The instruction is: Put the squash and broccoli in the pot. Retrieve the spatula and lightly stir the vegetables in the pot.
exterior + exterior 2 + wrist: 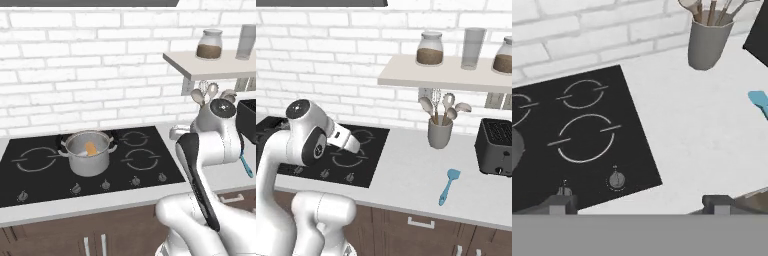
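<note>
Now | tool (pixel 639 204) apart, empty | left base: squash (pixel 90 148) in pot (pixel 89 159) | right base: spatula (pixel 448 186) on counter (pixel 406 175)

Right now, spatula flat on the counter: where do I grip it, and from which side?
Grip the spatula mid-handle, coming straight down from above with the open gripper. It lies flat on the counter, blade toward the wall, handle toward the front edge, bare counter around it. Probably set the fingers across the slim handle; the toaster sits behind and to its right.

No readable text, labels or numbers anywhere.
</note>
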Tool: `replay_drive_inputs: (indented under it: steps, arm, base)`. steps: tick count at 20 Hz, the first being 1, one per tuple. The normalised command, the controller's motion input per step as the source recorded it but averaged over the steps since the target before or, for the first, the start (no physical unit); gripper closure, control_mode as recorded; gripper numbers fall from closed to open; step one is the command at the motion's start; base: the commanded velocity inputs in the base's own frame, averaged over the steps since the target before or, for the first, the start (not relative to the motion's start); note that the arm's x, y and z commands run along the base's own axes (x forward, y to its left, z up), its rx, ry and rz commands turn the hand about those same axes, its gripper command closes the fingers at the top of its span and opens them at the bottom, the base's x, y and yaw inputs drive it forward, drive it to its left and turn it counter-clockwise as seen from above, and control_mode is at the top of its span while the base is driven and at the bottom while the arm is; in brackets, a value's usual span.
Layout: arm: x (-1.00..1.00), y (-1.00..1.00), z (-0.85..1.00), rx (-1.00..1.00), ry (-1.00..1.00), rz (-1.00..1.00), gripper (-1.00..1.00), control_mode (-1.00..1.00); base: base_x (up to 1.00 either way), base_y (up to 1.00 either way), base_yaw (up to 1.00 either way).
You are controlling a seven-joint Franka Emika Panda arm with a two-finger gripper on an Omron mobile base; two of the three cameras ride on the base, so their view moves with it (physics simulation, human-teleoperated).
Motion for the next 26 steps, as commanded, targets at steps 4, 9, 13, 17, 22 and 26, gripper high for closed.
replay_drive_inputs:
  steps: [4, 9, 13, 17, 22, 26]
  arm:
    - [-0.04, -1.0, -0.28, 0.0, 0.32, -0.27, -1.0, -1.0]
    - [-0.02, -1.0, -0.86, -0.03, 0.33, -0.21, -1.0, -1.0]
    - [-0.04, -1.0, -0.86, 0.0, 0.22, -0.17, -1.0, -1.0]
    - [0.06, -1.0, -0.58, 0.02, 0.1, -0.13, -1.0, -1.0]
    - [0.19, -1.0, -0.42, 0.09, 0.05, -0.04, -1.0, -1.0]
    - [0.19, -1.0, -0.43, 0.13, 0.01, 0.0, -1.0, -1.0]
  base:
    - [0.0, 0.0, 0.0]
    - [0.0, 0.0, 0.0]
    - [0.0, 0.0, 0.0]
    - [0.0, 0.0, 0.0]
    - [0.0, 0.0, 0.0]
    - [0.0, 0.0, 0.0]
